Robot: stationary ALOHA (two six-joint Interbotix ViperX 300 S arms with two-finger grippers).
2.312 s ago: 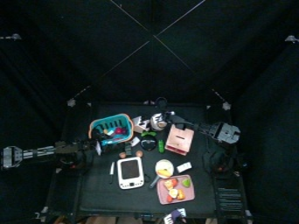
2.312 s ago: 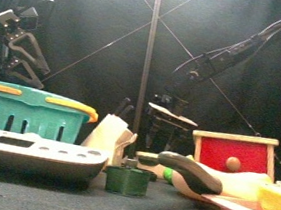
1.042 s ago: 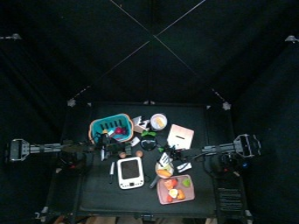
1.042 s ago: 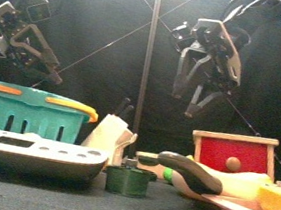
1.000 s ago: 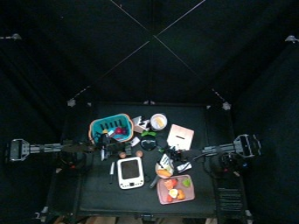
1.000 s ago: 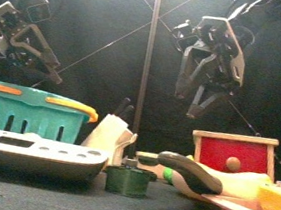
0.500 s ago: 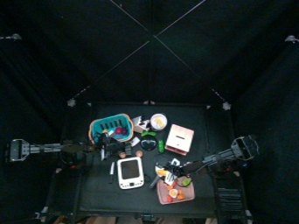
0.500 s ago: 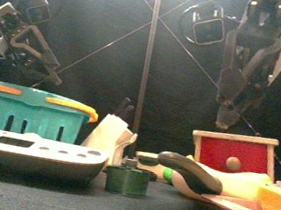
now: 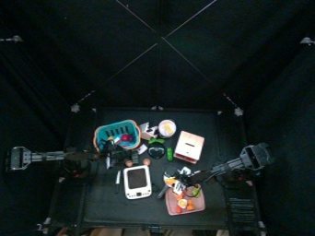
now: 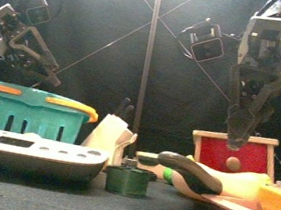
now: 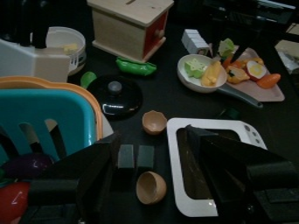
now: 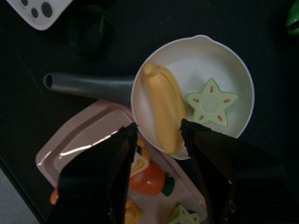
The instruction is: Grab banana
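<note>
Counting contents: one small yellow elongated banana piece (image 12: 160, 105), lying in one white ladle-shaped bowl with a grey handle (image 12: 222, 66) beside one pale green star-shaped fruit slice (image 12: 214, 101); one pink tray (image 12: 87, 140) just beside the bowl, carrying several food pieces. One white tablet-like device (image 11: 214, 164), one teal plastic basket (image 10: 29, 109) and one red-fronted wooden box (image 10: 234, 152) also on the black table (image 9: 105, 210).

Right gripper (image 12: 162, 138): hangs nose-down over the bowl, jaws parted, one on each side of the banana's lower end; whether they touch it cannot be told.

Left gripper (image 11: 160, 166): raised at the table's left side above the basket and tablet, jaws apart, holding nothing.
</note>
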